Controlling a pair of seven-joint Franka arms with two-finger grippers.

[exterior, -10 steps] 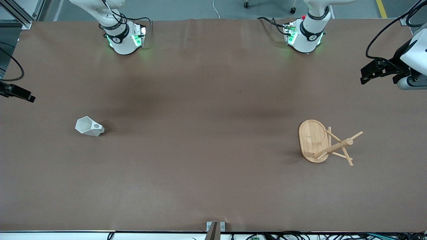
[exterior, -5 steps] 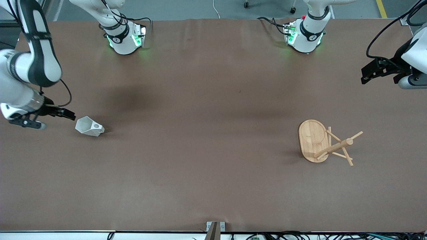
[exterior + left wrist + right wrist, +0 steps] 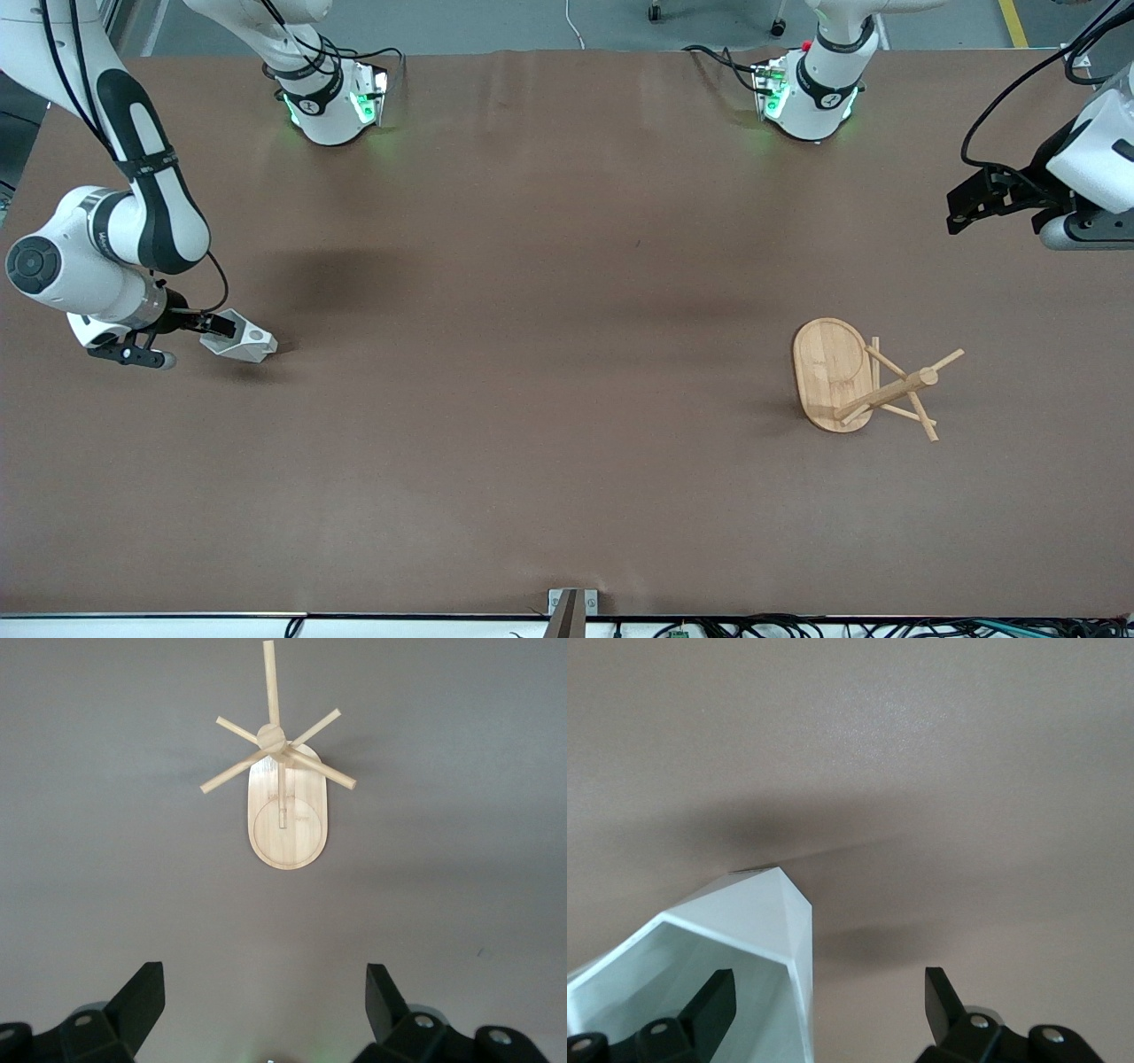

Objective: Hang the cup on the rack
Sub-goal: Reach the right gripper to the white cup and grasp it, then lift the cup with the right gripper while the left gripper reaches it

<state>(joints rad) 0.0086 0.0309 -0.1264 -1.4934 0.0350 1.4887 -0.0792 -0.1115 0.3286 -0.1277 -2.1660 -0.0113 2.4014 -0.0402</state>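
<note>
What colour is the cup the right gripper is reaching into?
White; the small faceted cup shows best in the right wrist view.

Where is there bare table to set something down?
The wide brown stretch between the white faceted cup and the bamboo mug rack is bare. It is crowded at the cup, where the open right gripper straddles its rim. The open left gripper waits.

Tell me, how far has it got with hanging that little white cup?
Nothing is hung yet: the cup lies on its side on the table, the rack bare. In hand: the right gripper is open, one finger inside the cup's mouth, one outside. Left: grip, carry, hook on a peg. The left gripper waits open above the rack's end.
</note>
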